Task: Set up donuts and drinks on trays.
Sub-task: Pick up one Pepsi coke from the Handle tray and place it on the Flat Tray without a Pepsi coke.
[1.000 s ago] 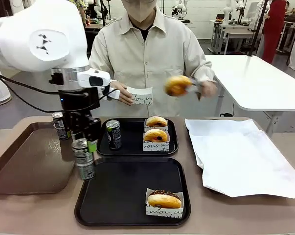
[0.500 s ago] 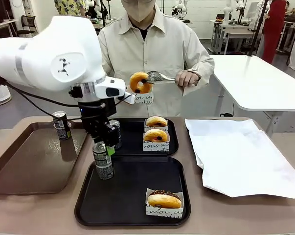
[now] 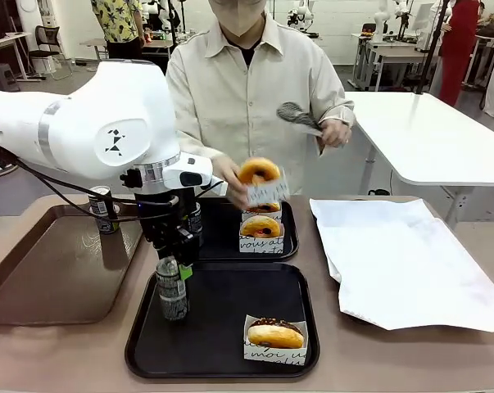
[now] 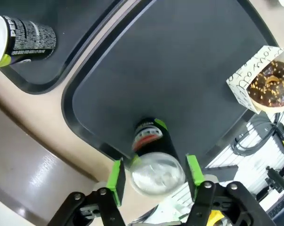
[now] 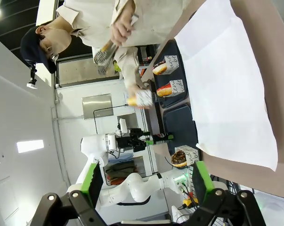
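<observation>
Slim can (image 3: 171, 288) now standing on near black tray (image 3: 222, 360); left jaws parted, straddling it.

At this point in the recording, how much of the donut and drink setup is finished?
Done: the far tray holds two sleeved donuts and a can; the near tray has a chocolate donut. In hand: the left gripper stands a can on the near tray, pads apart beside it; the person's hand brings another sleeved donut. Left: one can remains on the brown tray.
</observation>
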`<state>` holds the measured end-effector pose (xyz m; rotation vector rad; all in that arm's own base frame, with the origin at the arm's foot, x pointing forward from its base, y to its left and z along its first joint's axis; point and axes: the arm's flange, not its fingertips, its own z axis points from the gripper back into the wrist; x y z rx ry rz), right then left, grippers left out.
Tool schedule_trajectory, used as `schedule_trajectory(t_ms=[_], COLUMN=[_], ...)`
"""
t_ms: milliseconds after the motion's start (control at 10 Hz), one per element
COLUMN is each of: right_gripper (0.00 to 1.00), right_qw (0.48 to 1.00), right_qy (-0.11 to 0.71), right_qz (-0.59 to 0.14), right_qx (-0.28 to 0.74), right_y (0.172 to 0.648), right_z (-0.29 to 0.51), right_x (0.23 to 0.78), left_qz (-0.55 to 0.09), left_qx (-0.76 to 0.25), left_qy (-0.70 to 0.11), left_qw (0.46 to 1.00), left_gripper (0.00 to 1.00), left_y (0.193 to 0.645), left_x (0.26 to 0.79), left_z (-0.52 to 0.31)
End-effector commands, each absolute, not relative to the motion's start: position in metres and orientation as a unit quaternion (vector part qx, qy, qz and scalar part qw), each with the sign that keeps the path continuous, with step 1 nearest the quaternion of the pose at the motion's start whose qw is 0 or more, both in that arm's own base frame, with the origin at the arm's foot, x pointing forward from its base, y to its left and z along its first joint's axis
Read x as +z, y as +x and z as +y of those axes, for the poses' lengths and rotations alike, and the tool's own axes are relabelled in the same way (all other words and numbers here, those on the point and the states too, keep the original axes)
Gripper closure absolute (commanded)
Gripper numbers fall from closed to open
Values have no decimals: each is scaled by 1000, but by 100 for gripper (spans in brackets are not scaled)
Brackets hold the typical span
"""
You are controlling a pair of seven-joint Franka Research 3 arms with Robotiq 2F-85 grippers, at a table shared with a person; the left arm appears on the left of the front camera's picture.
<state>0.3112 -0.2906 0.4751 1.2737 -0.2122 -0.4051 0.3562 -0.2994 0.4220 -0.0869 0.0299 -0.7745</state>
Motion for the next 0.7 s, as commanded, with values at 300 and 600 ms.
schedule_trajectory(t_ms=[300,600], right_gripper=[0,0], right_qw=[775,775], right_qy=[596,596], right_qz=[-103,-103], right_qx=[-185,-185], right_y=[311,311], right_z=[-291,-291], right_x=[476,476], left_qz=[12,27], left_qx=[-384,-367], left_qy=[-71,-79], left_qw=[920,926], left_gripper=[1,0], left_y=[325,306], left_x=[490,516], left_z=[-279,-246])
